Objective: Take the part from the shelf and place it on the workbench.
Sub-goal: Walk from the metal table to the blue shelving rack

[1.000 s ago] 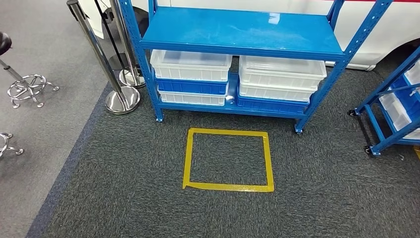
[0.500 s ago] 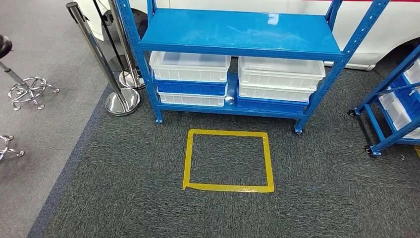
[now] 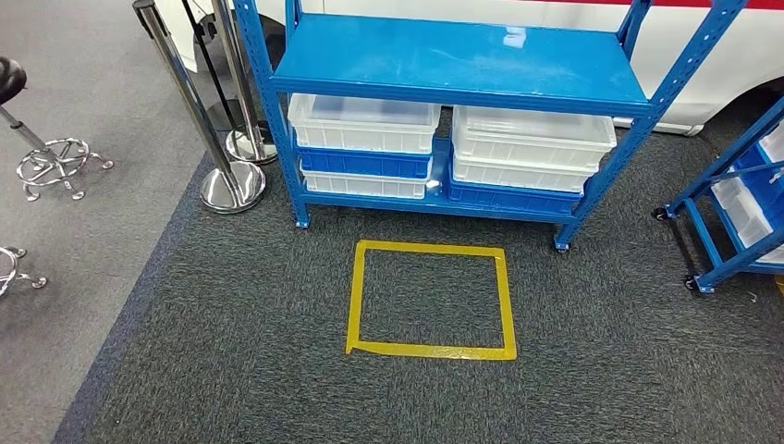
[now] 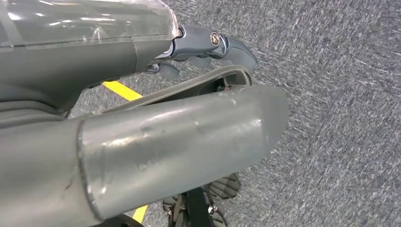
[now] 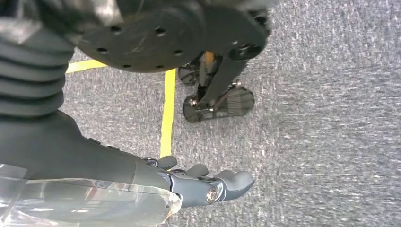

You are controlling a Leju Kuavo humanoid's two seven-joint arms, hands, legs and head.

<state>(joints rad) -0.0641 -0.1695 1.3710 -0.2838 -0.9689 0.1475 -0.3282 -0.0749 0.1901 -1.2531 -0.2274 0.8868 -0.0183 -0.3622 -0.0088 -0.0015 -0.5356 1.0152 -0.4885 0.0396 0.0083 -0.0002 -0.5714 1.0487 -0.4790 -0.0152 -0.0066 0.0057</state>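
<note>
Ahead on the carpet stands the shelf (image 3: pixel 462 65), its top board bare and its lower level packed with bins (image 3: pixel 448 148); no part can be made out, so it may lie inside a bin. Compared with a moment ago the whole scene has slid slightly, so the camera has moved, not the shelf. Nearer lies the tape square (image 3: pixel 430 298). Both arms hang: left hand (image 4: pixel 208 45) and right hand (image 5: pixel 208 182) hold nothing, fingers loosely curled.

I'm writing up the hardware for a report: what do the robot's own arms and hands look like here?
The left hand and right hand are dark grey, with rounded fingers and a small silver screw head at a pivot. Clear glossy plastic film wraps the part behind each. In the left wrist view, a smooth silver-grey tube lies across the picture. A black ribbed cover shows in the right wrist view.
</note>
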